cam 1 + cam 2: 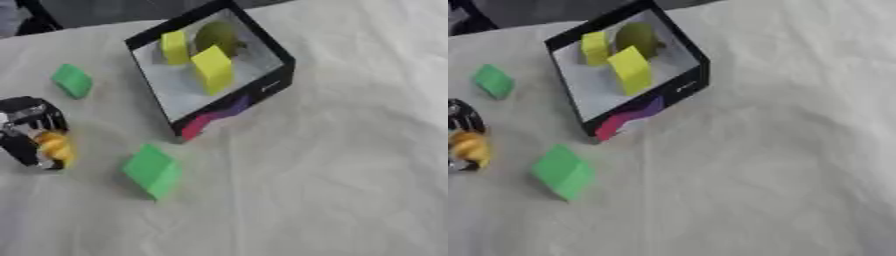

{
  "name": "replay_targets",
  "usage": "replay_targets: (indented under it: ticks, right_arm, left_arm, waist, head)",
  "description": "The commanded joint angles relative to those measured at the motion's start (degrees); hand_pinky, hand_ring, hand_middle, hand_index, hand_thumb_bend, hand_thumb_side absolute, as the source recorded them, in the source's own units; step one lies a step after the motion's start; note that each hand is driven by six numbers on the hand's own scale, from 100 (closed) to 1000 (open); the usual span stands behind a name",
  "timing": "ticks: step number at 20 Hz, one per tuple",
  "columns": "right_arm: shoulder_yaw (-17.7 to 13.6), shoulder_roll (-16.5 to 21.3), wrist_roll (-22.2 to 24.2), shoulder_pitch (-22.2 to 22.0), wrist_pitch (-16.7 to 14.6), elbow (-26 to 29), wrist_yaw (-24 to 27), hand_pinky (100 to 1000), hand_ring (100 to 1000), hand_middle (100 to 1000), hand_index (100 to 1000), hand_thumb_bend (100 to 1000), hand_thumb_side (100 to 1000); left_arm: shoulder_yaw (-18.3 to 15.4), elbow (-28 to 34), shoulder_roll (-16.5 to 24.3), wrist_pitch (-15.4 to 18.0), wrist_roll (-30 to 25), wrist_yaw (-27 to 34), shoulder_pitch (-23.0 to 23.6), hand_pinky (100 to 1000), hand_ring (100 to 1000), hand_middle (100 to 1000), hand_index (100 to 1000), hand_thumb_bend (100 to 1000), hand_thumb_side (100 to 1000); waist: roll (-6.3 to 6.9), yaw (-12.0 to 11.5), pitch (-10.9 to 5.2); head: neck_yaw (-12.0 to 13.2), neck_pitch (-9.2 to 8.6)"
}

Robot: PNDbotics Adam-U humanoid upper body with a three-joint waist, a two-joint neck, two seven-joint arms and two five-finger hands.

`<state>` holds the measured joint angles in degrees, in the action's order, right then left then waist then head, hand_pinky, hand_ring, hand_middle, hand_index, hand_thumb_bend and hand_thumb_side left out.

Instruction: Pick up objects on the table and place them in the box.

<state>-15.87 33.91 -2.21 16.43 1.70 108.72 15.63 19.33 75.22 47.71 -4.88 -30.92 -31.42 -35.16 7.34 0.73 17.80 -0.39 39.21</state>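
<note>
Left robot hand [31, 131] at tabletop's left edge, fingers curled round a small yellow-orange piece [54, 146]; right robot hand not in view.

Box [262, 90], black-walled w/ pale floor, sits tilted at upper centre on white cloth-covered tabletop [332, 190]. Inside: two yellow blocks [213, 69] and an olive round piece [217, 36].

Outstanding: large green block [152, 171] near the box's lower-left corner, apart from it; small green block [72, 80] well left of the box.

Handling, judged: blocks look light, rigid, matte, not fragile; prob. foam or plastic. Best hold: across opposite flat faces, approx. mid-height, avoiding corners. Cloth may bunch beneath fingers.
</note>
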Motion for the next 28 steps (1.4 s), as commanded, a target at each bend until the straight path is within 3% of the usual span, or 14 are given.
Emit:
replay_targets:
  ticks: [1,8,13,16,19,23,28]
  right_arm:
    - [-0.5,1.1,0.1,0.5,-0.1,0.3,0.1,800,708,682,834,100,641]
    - [-0.6,1.5,0.0,0.3,-0.1,0.4,0.1,800,707,682,833,100,639]
    - [-0.6,1.8,0.0,-0.2,-0.1,0.4,0.0,801,707,681,833,100,637]
    - [-0.3,1.6,0.3,-0.1,0.0,0.3,0.1,801,707,682,833,100,637]
    - [0.1,1.1,0.6,0.4,0.0,0.4,0.4,801,708,681,833,100,635]
    - [0.6,0.2,1.3,1.3,0.2,0.5,0.9,801,707,681,833,100,637]
    - [1.2,-0.6,2.1,2.3,0.4,0.4,1.4,801,707,681,833,100,637]
  left_arm:
    - [-0.5,4.0,2.8,-0.3,0.0,0.6,0.1,706,681,619,599,253,100]
    - [-3.8,19.1,7.9,-2.5,-2.2,4.1,0.2,700,666,605,580,218,100]
    - [-4.0,24.4,4.6,-4.3,-2.5,6.2,-10.5,696,653,596,572,206,100]
    - [-1.0,19.6,-2.2,-4.4,-4.3,4.8,-20.5,693,646,592,569,200,100]
    - [1.0,10.6,-9.8,-3.3,-3.9,1.4,-27.8,690,640,589,566,200,100]
    - [1.6,-1.4,-18.4,-0.4,-1.1,-4.8,-32.7,689,638,588,567,218,100]
    - [0.1,-12.7,-25.5,3.1,2.8,-13.4,-35.0,693,646,601,597,310,100]
  waist:
    - [0.37,0.0,-2.48]
    - [0.8,-0.2,-2.81]
    - [1.04,-0.4,-3.54]
    - [0.93,-0.3,-3.95]
    - [0.66,0.3,-4.03]
    - [0.14,1.4,-3.75]
    - [-0.3,2.6,-3.49]
  head:
    - [0.2,0.13]
    - [0.0,0.26]
    - [0.2,0.66]
    - [0.4,0.86]
    - [1.1,0.78]
    - [2.4,0.59]
    - [3.6,0.57]
